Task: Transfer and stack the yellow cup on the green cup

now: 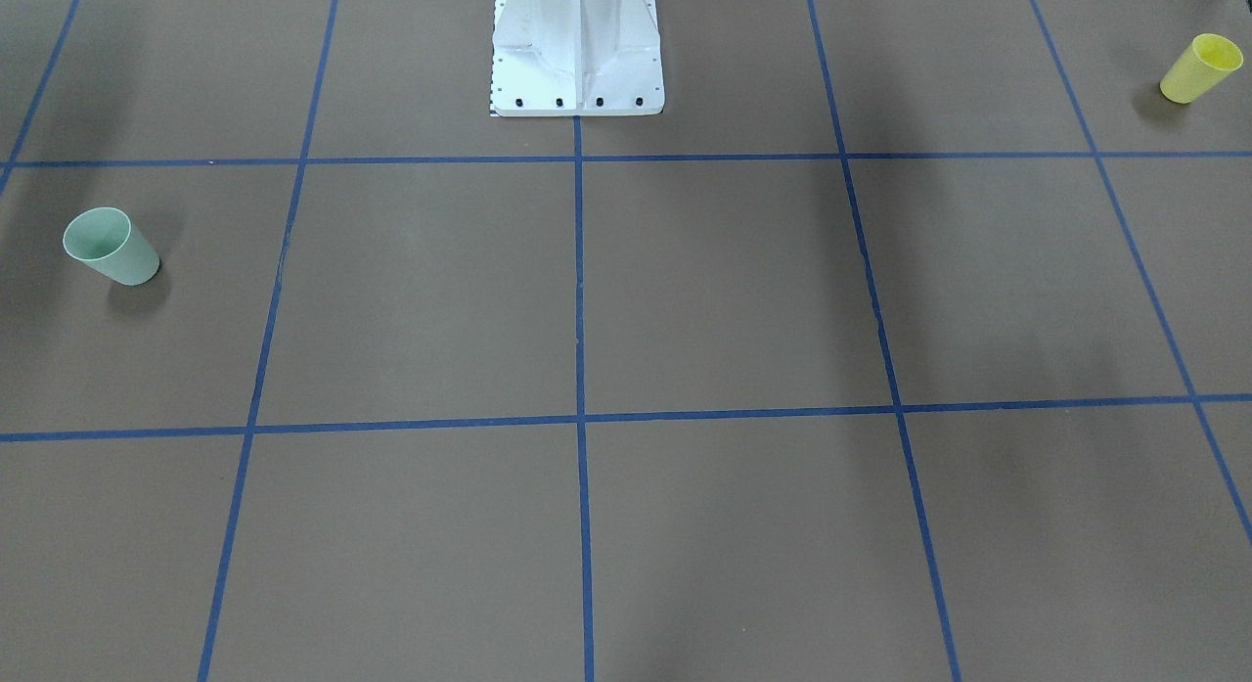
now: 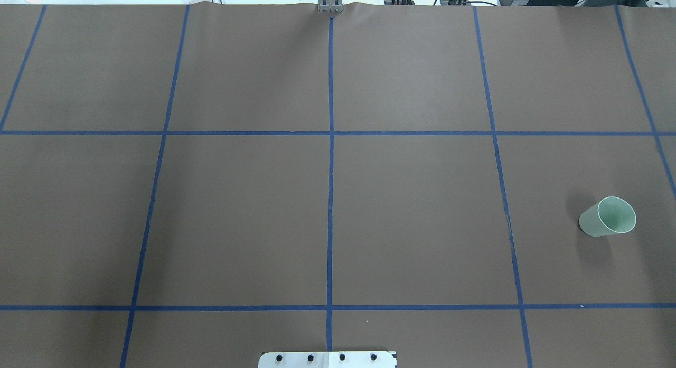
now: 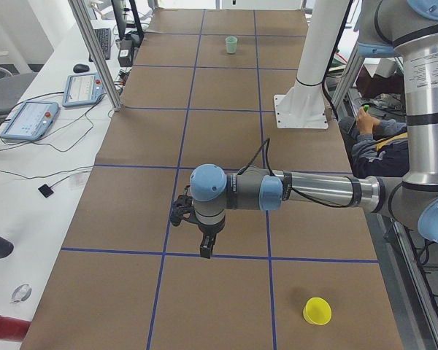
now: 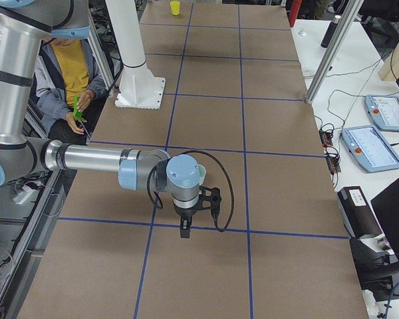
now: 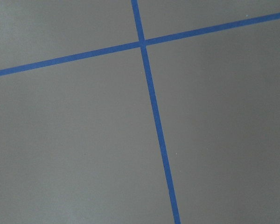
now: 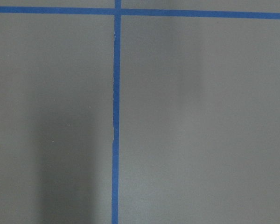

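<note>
The yellow cup (image 1: 1201, 68) stands upright, mouth up, at the table's end on my left, also in the exterior left view (image 3: 317, 311) and far off in the exterior right view (image 4: 175, 7). The green cup (image 1: 110, 247) stands upright near the opposite end (image 2: 607, 216) (image 3: 231, 44). My left gripper (image 3: 204, 248) hangs over the table, fingers down, apart from the yellow cup. My right gripper (image 4: 184, 229) hangs over the table near the green cup's end. Both show only in side views, so I cannot tell whether they are open or shut.
The white robot pedestal (image 1: 577, 66) stands at the table's robot-side edge. Blue tape lines (image 2: 330, 172) grid the brown table cover. A seated operator (image 4: 73, 80) is beside the pedestal. A side bench with tablets (image 3: 29, 117) (image 4: 379, 133) runs along the far edge.
</note>
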Controlling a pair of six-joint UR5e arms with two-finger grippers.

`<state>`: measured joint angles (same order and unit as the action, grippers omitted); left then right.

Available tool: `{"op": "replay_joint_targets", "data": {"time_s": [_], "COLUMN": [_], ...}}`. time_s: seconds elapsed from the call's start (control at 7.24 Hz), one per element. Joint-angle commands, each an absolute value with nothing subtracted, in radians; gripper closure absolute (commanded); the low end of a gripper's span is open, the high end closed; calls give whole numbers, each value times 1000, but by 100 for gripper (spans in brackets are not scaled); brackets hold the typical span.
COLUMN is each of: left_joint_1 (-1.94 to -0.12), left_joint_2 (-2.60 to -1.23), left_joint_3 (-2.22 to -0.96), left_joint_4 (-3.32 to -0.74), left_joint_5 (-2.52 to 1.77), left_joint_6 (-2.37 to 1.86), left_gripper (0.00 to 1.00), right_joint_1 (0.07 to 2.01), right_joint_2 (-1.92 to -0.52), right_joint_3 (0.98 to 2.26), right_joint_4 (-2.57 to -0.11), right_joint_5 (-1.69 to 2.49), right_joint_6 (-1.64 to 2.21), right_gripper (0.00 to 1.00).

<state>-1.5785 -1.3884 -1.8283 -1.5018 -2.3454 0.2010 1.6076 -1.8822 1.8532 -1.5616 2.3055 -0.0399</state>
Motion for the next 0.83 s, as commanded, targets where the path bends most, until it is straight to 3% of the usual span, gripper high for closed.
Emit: {"op": "replay_joint_targets", "data": {"time_s": [0.0, 0.69], "left_joint_1": [-1554, -1548], "left_joint_2": [-1397, -1391], "left_joint_3": [-1866, -1881], "left_joint_4": [-1496, -1502], "left_joint_5": [-2350, -2353], "left_joint_6": [195, 199], "left_gripper": [0, 0], "right_joint_1": [1608, 1608], "right_joint_2": [-1882, -1873], "right_joint_3": [1852, 1855], "right_joint_4": [-1563, -1557], "right_joint_5": [2306, 2307], "right_joint_6": [-40, -41], "right_gripper": [0, 0]}}
